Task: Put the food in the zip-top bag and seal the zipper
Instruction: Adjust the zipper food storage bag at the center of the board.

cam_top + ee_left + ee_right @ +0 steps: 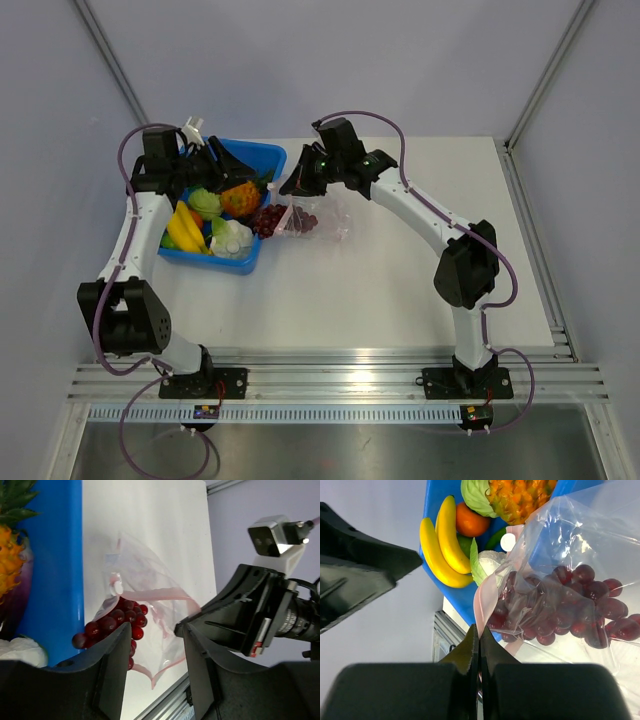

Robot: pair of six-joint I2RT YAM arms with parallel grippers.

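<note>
Crinkly clear bag [580, 545], glossy round grapes [560, 610]

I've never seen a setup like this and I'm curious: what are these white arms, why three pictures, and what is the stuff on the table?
These are two robot arms bolted to a white table. One picture comes from a camera overhead; the other two come from cameras on the wrists, so their own black fingers show. A blue tray holds toy food: bananas, a pineapple, an orange, a cabbage. Beside it lies a clear zip-top bag with red grapes inside. The right gripper is closed, apparently pinching the bag's pink edge. The left gripper is open and holds nothing.
</note>
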